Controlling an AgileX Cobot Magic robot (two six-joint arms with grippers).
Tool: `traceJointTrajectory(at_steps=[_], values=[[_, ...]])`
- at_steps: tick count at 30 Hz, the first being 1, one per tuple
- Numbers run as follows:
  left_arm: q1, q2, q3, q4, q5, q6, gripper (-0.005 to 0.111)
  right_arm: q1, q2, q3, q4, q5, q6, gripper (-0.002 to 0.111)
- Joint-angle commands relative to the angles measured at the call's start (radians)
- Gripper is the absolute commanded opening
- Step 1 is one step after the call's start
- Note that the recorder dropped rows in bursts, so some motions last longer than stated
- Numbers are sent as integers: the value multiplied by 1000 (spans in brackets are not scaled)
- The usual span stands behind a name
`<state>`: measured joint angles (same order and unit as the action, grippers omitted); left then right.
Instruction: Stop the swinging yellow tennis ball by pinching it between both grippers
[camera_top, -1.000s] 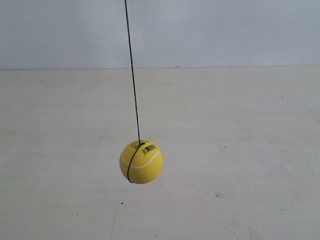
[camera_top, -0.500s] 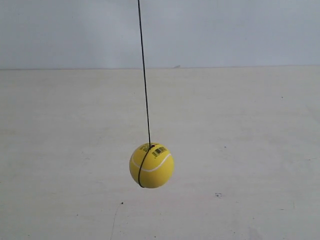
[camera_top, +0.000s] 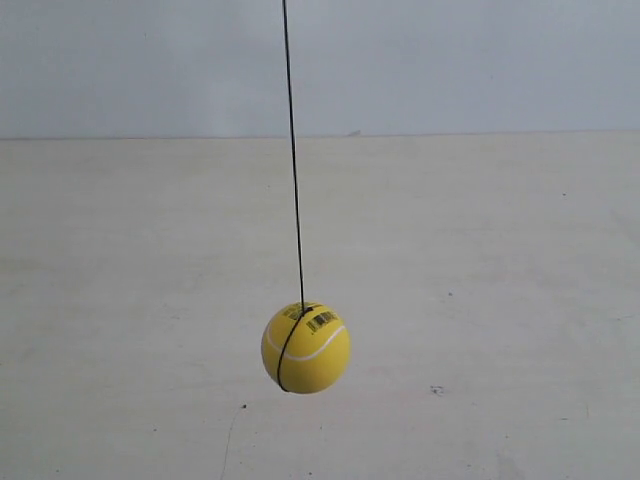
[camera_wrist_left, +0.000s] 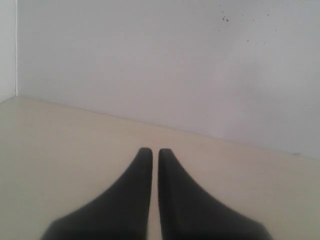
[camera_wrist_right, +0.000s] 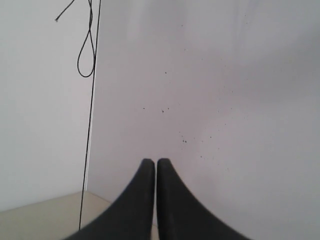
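In the exterior view, find the ball (camera_top: 306, 348) hanging free on a thin dark string (camera_top: 294, 160), low and a little left of centre, above the pale table (camera_top: 500, 300) and touching nothing. Can read a white seam curving across its front, a small barcode print near its top, and the string wrapped down around its left side. Behind it, just a plain light wall (camera_top: 450, 60).

From the left wrist, looking along the left gripper (camera_wrist_left: 151, 152) — jaws clenched almost tip to tip, with only a hairline gap between them and nothing held. Pointed out over the table toward the wall.

From the right wrist, much the same for the right gripper (camera_wrist_right: 151, 162): jaws pressed together, empty. Aimed at a speckled wall, with the string running taut past a corner of the wall and a loose loop (camera_wrist_right: 86, 60) of it dangling alongside — well apart from the jaws.
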<state>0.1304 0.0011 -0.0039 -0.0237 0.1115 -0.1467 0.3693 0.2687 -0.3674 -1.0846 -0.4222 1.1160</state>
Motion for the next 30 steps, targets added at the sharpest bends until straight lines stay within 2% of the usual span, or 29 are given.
traceJointTrajectory(at_steps=[1,6,30], values=[[5,-1,4,6,46,19,5,1,-7,-6,3,-4,1,0],[5,-1,4,6,185,83,5,1,-7,-6,3,-4,1,0],[5,-1,4,6,183,87,5,1,-7,-6,3,-4,1,0]])
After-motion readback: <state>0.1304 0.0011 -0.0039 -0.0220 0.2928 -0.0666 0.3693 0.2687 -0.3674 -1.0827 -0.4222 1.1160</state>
